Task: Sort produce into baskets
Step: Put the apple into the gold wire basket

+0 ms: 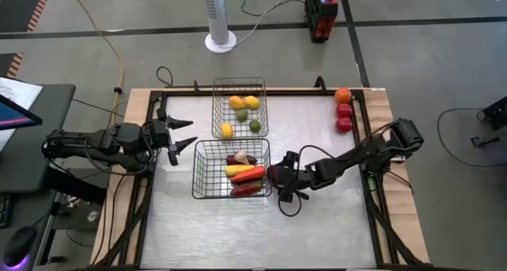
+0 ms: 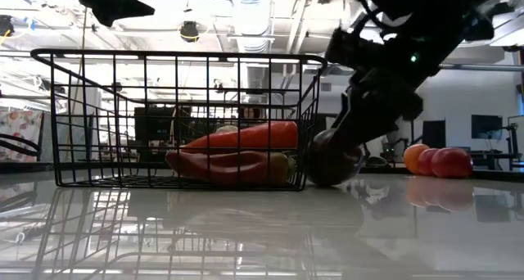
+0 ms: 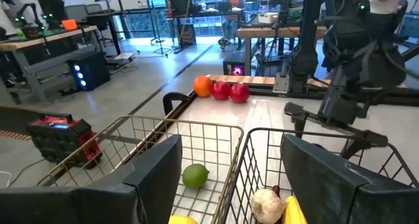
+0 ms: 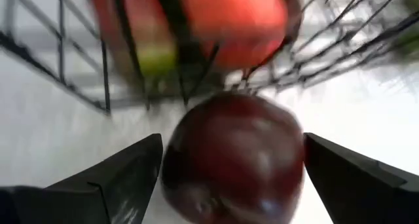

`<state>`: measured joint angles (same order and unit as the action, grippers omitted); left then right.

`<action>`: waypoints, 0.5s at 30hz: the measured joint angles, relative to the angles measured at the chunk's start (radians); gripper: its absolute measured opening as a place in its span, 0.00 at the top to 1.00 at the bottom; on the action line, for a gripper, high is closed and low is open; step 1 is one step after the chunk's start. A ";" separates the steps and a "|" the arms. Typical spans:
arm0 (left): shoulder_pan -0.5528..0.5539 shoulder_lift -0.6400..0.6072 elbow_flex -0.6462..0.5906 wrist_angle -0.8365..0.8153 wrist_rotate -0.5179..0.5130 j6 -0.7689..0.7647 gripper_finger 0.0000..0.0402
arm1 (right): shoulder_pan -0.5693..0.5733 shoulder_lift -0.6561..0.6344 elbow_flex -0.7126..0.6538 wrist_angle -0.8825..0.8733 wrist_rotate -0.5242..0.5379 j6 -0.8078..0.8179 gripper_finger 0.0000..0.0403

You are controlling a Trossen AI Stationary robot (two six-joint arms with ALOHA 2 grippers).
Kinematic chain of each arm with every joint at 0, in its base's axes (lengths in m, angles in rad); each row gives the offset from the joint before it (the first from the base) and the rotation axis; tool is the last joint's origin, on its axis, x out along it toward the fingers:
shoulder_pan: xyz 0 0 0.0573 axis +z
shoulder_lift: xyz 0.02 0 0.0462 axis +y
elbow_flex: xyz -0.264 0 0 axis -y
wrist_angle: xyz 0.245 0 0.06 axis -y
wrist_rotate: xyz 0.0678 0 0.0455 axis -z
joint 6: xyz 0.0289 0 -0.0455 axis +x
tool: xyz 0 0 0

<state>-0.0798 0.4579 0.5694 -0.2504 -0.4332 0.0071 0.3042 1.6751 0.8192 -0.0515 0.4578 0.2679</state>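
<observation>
The silvery basket (image 1: 239, 82) at the far middle holds round yellow and green produce. The darker basket (image 1: 203, 169) in front of it holds long red and yellow pieces (image 2: 246, 149). My right gripper (image 1: 277, 176) is by the darker basket's right wall, open around a dark purple round fruit (image 4: 236, 158), which also shows in the low view (image 2: 334, 164). My left gripper (image 1: 184, 135) is open and empty, hovering left of the baskets. An orange and two red round fruits (image 1: 343, 110) lie on the table at the far right. My right gripper has the dark purple fruit ungripped between its two fingers. The fingers come slanting down from the table's right side. The fruit's underside (image 2: 332, 182) is at the table top, close against the darker basket's right wall.
The table has a raised dark rim (image 1: 368, 144). The darker basket's wire wall (image 2: 307, 124) stands right beside the dark purple fruit. Bare table lies in front of the baskets toward the near edge (image 1: 253, 231).
</observation>
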 joint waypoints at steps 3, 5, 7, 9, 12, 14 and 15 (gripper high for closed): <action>0.000 0.000 0.000 0.001 0.000 0.000 0.38 | 0.001 0.030 0.000 -0.002 0.013 0.000 0.04; 0.000 0.000 0.000 0.001 0.000 0.000 0.38 | 0.001 0.049 0.001 -0.005 0.025 -0.003 0.04; 0.000 0.000 0.000 0.001 0.000 0.000 0.38 | 0.000 0.075 -0.002 -0.007 0.015 0.006 0.04; 0.000 0.000 0.000 0.001 0.000 -0.001 0.38 | 0.000 0.076 0.000 -0.005 0.017 -0.003 0.04; 0.000 0.000 0.000 0.001 0.000 -0.001 0.38 | 0.000 0.075 0.000 -0.016 0.017 -0.003 0.06; 0.000 0.000 0.000 0.001 0.000 0.000 0.38 | 0.000 0.059 -0.001 -0.038 0.016 -0.004 0.09; 0.000 0.000 0.000 0.001 0.000 0.000 0.38 | 0.001 0.046 -0.002 -0.056 0.016 -0.004 0.11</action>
<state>-0.0799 0.4580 0.5694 -0.2497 -0.4332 0.0067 0.3050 1.7216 0.8169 -0.1078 0.4742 0.2638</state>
